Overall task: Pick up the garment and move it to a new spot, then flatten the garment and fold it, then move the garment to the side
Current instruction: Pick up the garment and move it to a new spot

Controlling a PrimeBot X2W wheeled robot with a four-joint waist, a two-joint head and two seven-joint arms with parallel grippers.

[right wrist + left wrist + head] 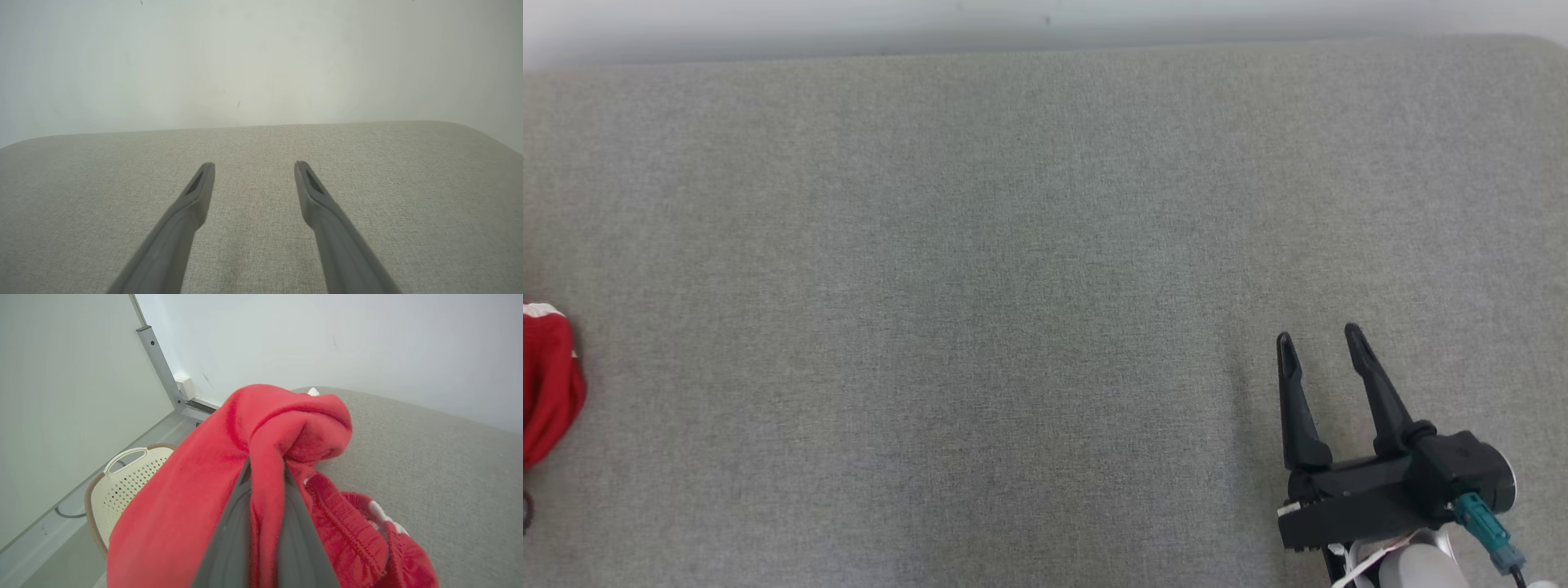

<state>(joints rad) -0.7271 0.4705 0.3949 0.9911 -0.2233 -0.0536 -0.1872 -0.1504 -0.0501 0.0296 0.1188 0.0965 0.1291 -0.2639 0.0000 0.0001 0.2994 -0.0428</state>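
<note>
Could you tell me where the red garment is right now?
The red garment is at the far left edge of the head view, pinched in the left tool near a cream basket, across the grey surface from the right tool.

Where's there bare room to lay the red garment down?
The grey surface is bare from the red garment at its left edge across to the open right gripper, back to the wall. Crowded just where the left gripper pinches the garment.
</note>
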